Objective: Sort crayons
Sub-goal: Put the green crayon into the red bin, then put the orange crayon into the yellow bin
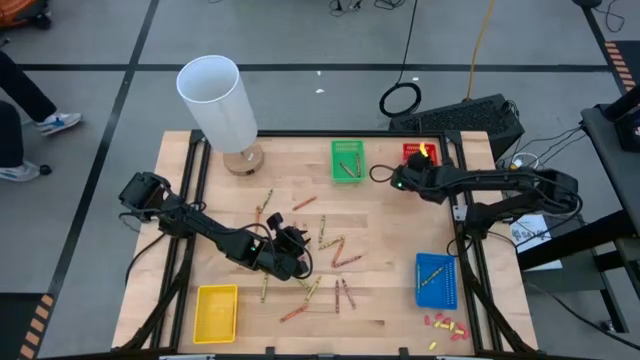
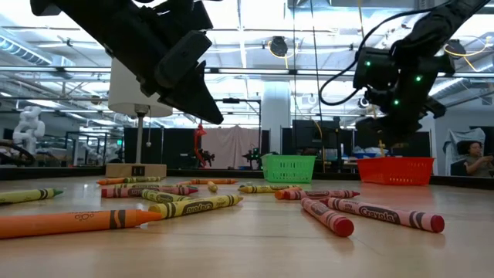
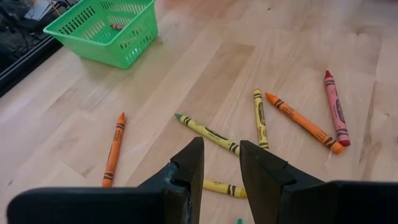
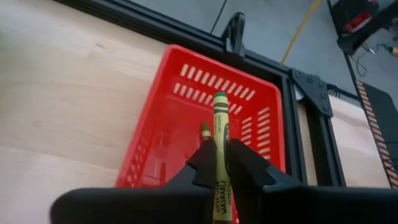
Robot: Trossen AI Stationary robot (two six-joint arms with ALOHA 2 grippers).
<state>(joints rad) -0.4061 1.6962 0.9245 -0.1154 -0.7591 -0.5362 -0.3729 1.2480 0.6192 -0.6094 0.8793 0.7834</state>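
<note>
Several crayons (image 1: 335,250), red, orange, olive-yellow and brown, lie scattered flat on the wooden table's middle; they also show in the low view (image 2: 193,207). My left gripper (image 3: 221,155) is open and empty, hovering above an olive-yellow crayon (image 3: 208,132); it also shows in the high view (image 1: 295,245) and the low view (image 2: 204,104). My right gripper (image 4: 216,163) is at the table's far right, just near of the red basket (image 4: 186,118), shut on a yellow-green crayon (image 4: 220,118). A second green tip (image 4: 204,129) shows beside it. My right gripper pinches the yellow-green crayon's labelled middle (image 4: 219,177) between its two fingers. The crayon lies along the fingers, its green tip (image 4: 219,97) sticking out past the fingertips toward the table's far edge. It is lifted clear, over the red basket's near part.
A green basket (image 1: 347,160) with some crayons stands at the far middle, a blue basket (image 1: 435,280) at the near right, a yellow basket (image 1: 217,310) at the near left. A white lamp (image 1: 215,100) stands far left. Small red and yellow bits (image 1: 445,323) lie near right.
</note>
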